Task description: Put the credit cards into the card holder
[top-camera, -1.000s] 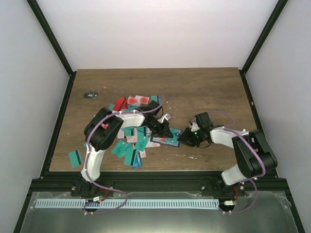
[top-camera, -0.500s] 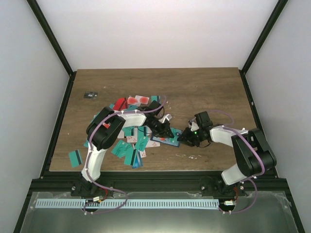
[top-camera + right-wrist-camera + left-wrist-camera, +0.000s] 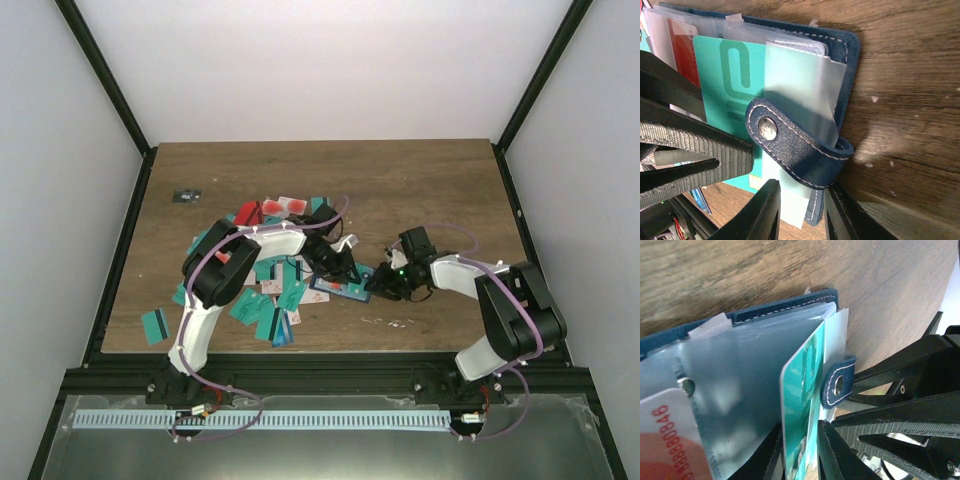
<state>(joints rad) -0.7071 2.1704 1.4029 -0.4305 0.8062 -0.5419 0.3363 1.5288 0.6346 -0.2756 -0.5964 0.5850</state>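
Teal card (image 3: 715, 65) in navy card holder (image 3: 852, 50)

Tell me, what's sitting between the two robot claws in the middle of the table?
An open navy card holder, a teal card partway into its clear sleeve, lies between left gripper and right gripper: top view, wrist views closer.

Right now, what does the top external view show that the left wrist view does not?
Only top external: the scattered credit cards and a small dark object far left. Only left wrist: a teal card between the fingers of the left gripper, against the clear sleeves, and the clasp snap. Both: the open card holder on the wooden table.
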